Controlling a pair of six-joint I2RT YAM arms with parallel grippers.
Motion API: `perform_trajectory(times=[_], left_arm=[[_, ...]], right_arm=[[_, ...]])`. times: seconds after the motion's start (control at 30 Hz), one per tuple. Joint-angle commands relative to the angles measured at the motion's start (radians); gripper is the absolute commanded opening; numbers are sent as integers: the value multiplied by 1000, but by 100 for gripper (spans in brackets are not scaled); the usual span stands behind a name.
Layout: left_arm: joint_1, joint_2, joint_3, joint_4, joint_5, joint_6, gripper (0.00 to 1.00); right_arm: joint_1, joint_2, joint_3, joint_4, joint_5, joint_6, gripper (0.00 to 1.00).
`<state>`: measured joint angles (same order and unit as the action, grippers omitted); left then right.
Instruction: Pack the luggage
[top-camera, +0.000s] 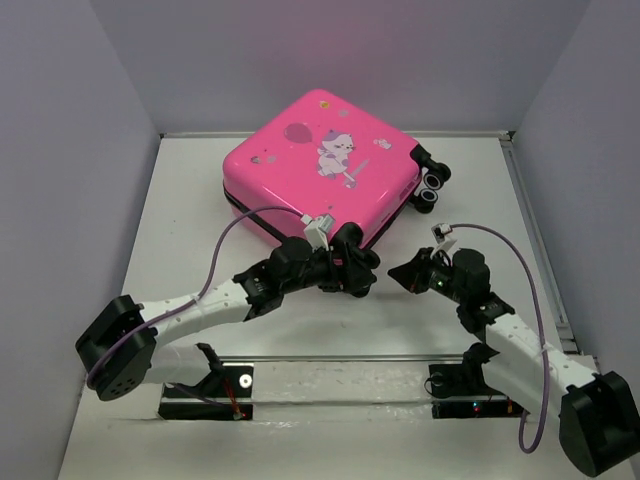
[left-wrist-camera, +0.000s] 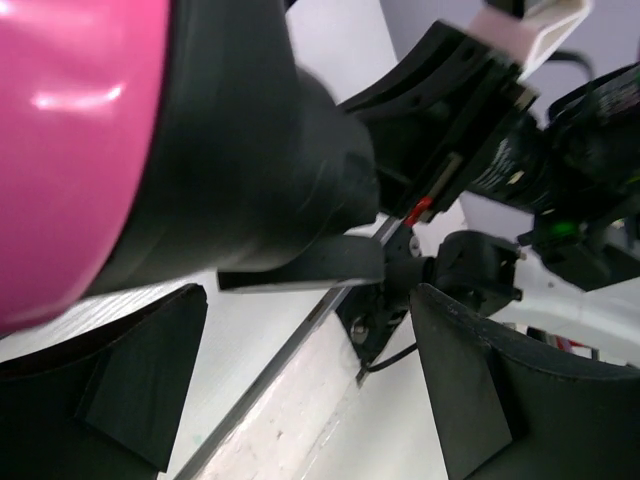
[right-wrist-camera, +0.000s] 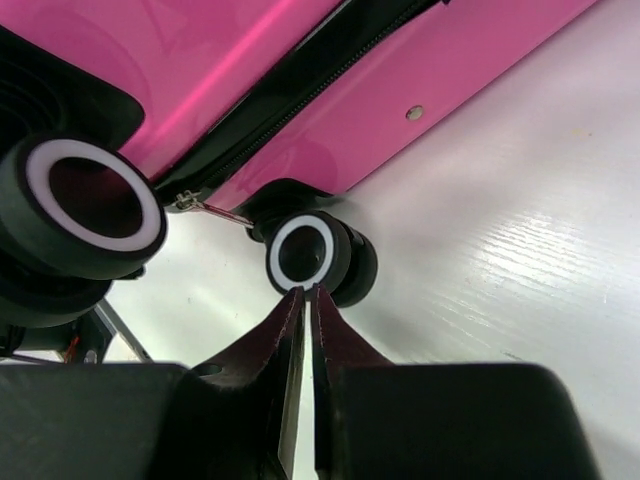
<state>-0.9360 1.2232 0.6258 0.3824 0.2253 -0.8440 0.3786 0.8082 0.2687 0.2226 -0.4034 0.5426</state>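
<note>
- Luggage (top-camera: 320, 165): lies flat with the lid down, far middle of the tabletop (top-camera: 180, 220), wheels on the right arm's side.
- Left pincer (top-camera: 352, 268): wide, holding nothing, just beside the shell's near corner.
- Right pincer (right-wrist-camera: 306, 296): narrowed to a slit, empty, aimed at a wheel (right-wrist-camera: 303, 252); the zipper pull (right-wrist-camera: 212, 208) is near.
- Step, as judged: closing up. Next you'd need fine right-tip placement on that pull while the left arm steadies the shell.

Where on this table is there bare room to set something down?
Bare table left of the luggage up to the left wall; right of its wheels toward the side rail; the strip before the base rail. Crowded at the luggage's near corner, around the left gripper and right gripper.
</note>
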Motion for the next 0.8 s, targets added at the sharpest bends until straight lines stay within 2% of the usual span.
perform_trajectory(times=[0.0,0.07,0.1,0.23,0.47,0.63,0.77], left_arm=[[-6,38,92,130,6,-23,93],[-6,58,106,145,-4,-27,92],[-6,68,112,148,-7,-29,91],[-6,99,143,156,-23,-30,89],[-6,142,180,177,-43,-32,86],[-6,110,160,177,-64,-26,85],[-7,101,146,142,-40,-35,87]], right_arm=[[28,69,-37,256,-20,17,17],[51,135,-48,387,-23,11,29],[66,188,-55,443,-28,8,39],[97,339,-60,671,-69,-15,48],[97,521,-68,937,-46,-110,55],[97,585,-92,1050,38,-158,56],[97,602,-109,1089,14,-170,58]])
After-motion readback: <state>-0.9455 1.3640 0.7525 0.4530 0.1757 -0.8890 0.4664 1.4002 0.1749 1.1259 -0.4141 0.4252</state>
